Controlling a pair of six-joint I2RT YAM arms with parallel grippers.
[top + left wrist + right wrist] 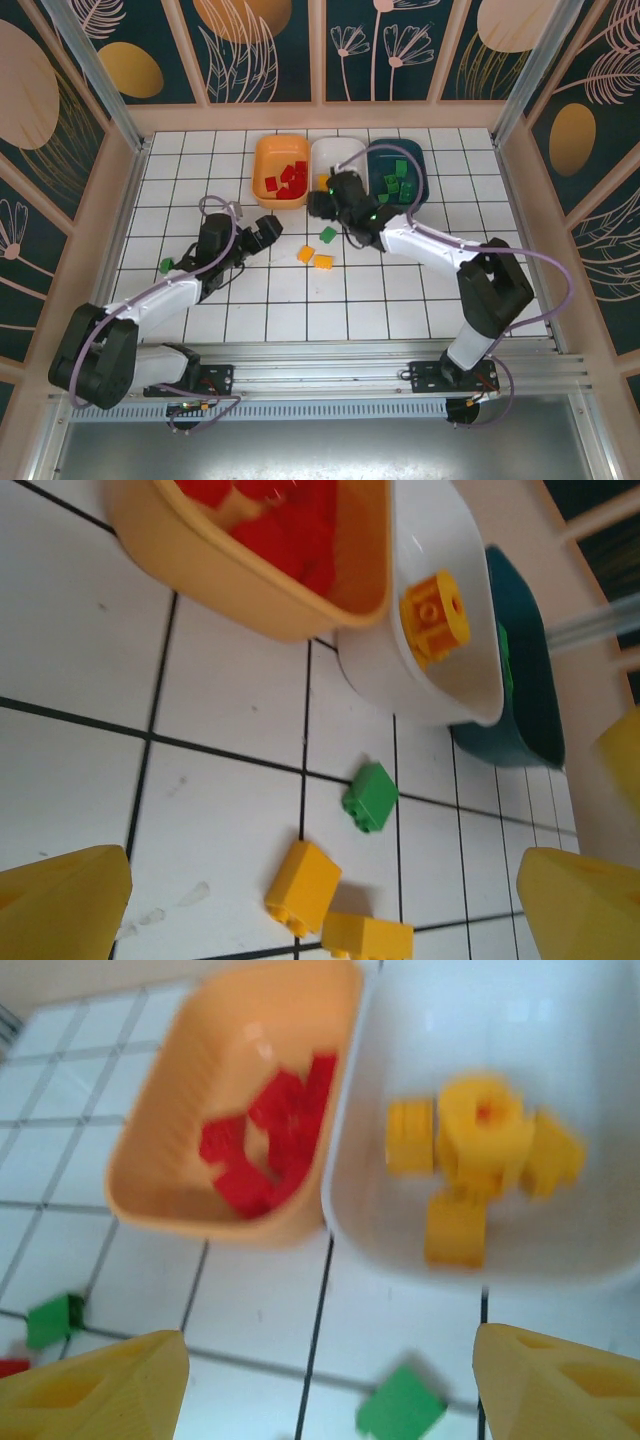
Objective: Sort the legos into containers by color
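A white-tiled counter [500, 200], fenced by pale wooden walls [320, 115] on three sides and a metal rail [380, 365] along the near edge, shows bare tiles down its right side and across most of its near half. Two arms reach in from the rail. The left arm [150, 300] lies low over the left-hand tiles and the right arm [440, 250] stretches toward the far row. There three containers stand side by side by the far wall, rims touching: an orange bin [262, 160], a white bin [340, 150] and a dark teal bin [423, 170]. The right gripper [322, 200] hangs at the white bin's near rim, jaws spread wide and empty. The left gripper [268, 232] sits just short of the orange bin, jaws likewise released with nothing between them. Of the legos, red bricks [288, 180] bunch in the orange bin, too close-packed to count; about four yellow-orange bricks [470, 1150], blurred, lie in the white one; and at least four green bricks [398, 178] in the teal one. From above, four lie loose on the tiles: a yellow-orange pair [323, 262] side by side, a green brick [327, 234] just beyond them, and a far green brick [166, 265] well apart beside the left arm.
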